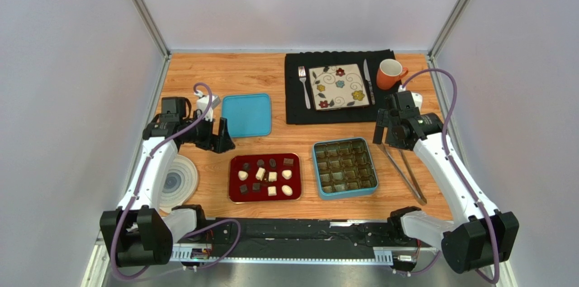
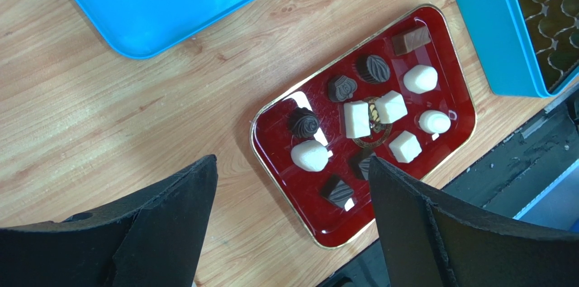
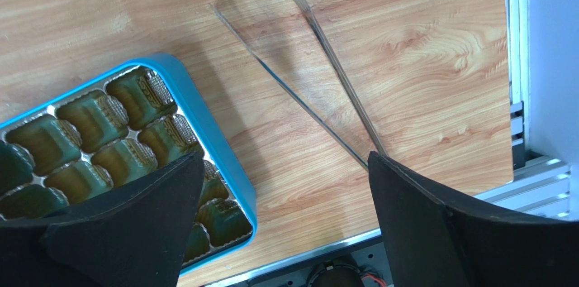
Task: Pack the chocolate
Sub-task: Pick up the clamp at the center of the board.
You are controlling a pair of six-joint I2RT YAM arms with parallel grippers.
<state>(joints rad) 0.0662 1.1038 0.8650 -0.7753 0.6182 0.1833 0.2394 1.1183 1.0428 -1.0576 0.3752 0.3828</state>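
The left arm rises from its base at the lower left of the top view, bends at the elbow and reaches inward. The left gripper (image 2: 292,165) hangs over the table just up and left of the tray, and its jaws are spread wide and hold nothing. The right arm comes up from the lower right. The right gripper (image 3: 285,158) is poised at the right middle of the top view, above the gap between the tin and the tongs, with its jaws likewise spread and empty.

The chocolate (image 1: 266,173), about a dozen small dark brown and white pieces, lies on a dark red rectangular tray with a gold rim (image 1: 234,195), low in the centre. Just right of the tray sits an open blue tin with a gold compartmented insert (image 1: 317,171). A flat blue rectangular lid (image 1: 246,114) lies up and left of the tray, and long metal tongs (image 1: 402,171) lie right of the tin. A pale round disc with concentric rings (image 1: 178,182) sits at the left, partly under the left arm.

At the top, a black placemat (image 1: 292,114) carries a square flower-patterned plate (image 1: 339,86) with a fork (image 1: 304,87) to its left and a knife (image 1: 367,73) to its right. An orange mug (image 1: 389,74) stands at the mat's right edge.

The surface is a light wooden table (image 1: 204,76). Plain pale grey walls (image 1: 292,2) enclose it on three sides, with aluminium posts (image 1: 143,8) running up the back corners.
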